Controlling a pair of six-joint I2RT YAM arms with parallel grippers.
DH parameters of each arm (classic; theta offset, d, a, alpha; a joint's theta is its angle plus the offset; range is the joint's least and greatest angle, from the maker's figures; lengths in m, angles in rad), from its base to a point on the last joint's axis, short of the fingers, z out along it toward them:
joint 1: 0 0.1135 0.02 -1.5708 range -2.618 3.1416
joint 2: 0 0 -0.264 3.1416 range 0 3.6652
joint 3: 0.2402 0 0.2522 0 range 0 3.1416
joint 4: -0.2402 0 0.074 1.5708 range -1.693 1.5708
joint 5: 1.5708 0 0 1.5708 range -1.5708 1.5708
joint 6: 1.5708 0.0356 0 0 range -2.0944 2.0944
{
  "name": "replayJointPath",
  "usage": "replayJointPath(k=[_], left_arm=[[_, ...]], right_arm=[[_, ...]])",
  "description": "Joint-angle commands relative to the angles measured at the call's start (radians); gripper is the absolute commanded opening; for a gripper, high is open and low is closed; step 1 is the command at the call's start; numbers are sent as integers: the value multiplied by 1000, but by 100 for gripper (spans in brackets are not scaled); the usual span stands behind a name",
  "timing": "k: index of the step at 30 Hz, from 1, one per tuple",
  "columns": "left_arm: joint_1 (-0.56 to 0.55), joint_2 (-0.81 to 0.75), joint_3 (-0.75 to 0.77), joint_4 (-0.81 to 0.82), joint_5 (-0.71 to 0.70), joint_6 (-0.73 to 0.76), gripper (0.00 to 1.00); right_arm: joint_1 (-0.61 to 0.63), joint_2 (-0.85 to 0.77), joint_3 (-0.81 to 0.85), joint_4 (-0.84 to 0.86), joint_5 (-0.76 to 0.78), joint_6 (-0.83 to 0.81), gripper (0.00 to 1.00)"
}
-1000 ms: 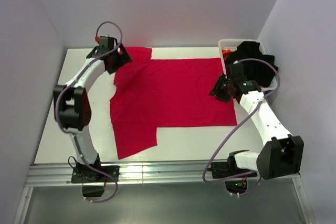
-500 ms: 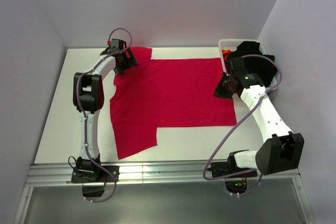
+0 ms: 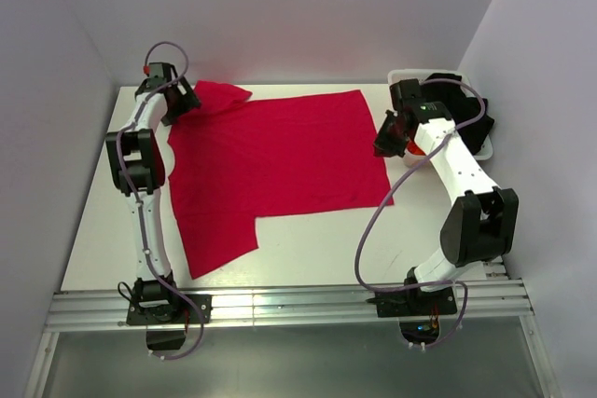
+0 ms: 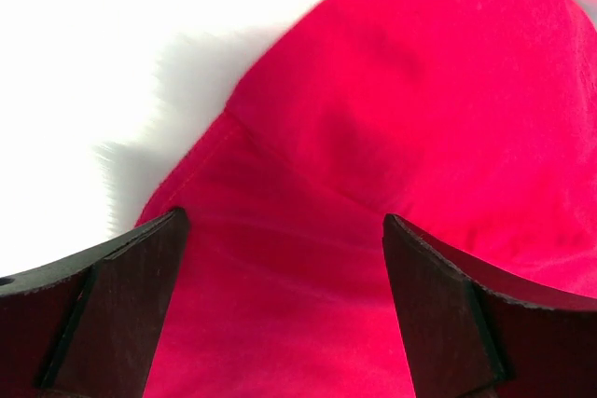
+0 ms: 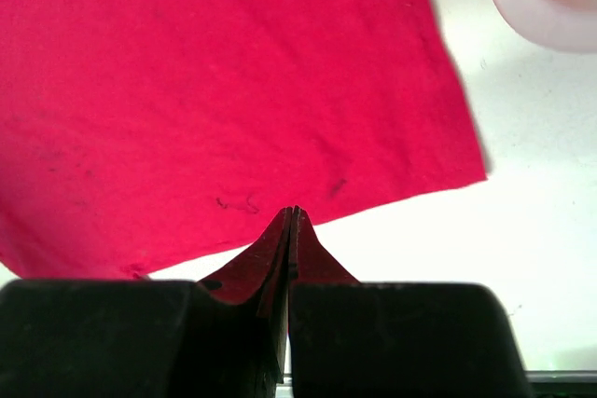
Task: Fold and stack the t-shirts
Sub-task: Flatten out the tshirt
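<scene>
The plain crimson-red cloth t-shirt (image 3: pixel 280 156) lies spread flat across the white table (image 3: pixel 308 249), one sleeve bunched at the far left. There the left gripper (image 4: pixel 282 219) hangs released, fingers wide over that sleeve. The right gripper (image 5: pixel 292 216) is clenched at the shirt's right hem; whether it pinches cloth is unclear. A black t-shirt (image 3: pixel 462 104) drapes over the white plastic basket (image 3: pixel 399 76) at the far right.

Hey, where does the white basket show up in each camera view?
Top external: the white basket sits at the far right corner of the table, partly behind the right arm.
Left wrist: not in view.
Right wrist: only a pale rounded corner of the white basket, at the upper right.
Shared landmark: the red t-shirt appears in all three views.
</scene>
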Motion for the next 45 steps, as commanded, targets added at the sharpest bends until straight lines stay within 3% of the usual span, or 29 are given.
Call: replayJointPath(k=[1, 5, 9, 12, 17, 19, 21, 24, 25, 28, 32, 39, 45], left_arm=[[28, 31, 65, -43, -22, 54, 93], [55, -25, 116, -5, 51, 17, 96], [56, -132, 136, 22, 129, -24, 100], [55, -250, 74, 32, 140, -53, 99], [22, -526, -285, 31, 180, -78, 99], [-23, -642, -406, -35, 162, -96, 98], [-59, -736, -638, -34, 146, -133, 98], [-197, -932, -931, 26, 142, -187, 98], [-262, -956, -1044, 52, 137, -204, 98], [-323, -1002, -1219, 90, 136, -261, 98], [-323, -990, -1316, 101, 103, -248, 98], [-320, -890, -1304, 28, 1, -228, 98], [-291, -911, -1333, -18, -56, -208, 99]], right_arm=[[2, 22, 75, -22, 8, -17, 0], [4, 33, 98, -38, 28, -28, 0], [5, 1, 86, -8, 45, -43, 26], [10, -36, 72, 15, 59, -66, 31], [10, -97, -6, 57, -17, -78, 23], [10, -129, -44, 80, -47, -69, 10], [10, -159, -112, 102, -81, -60, 0], [10, -218, -199, 142, -108, -54, 0], [11, -244, -221, 156, -110, -54, 0], [14, -283, -265, 156, -116, -49, 0], [14, -323, -285, 143, -116, -57, 0], [14, -380, -316, 125, -90, -68, 0], [13, -410, -347, 124, -63, -69, 0]])
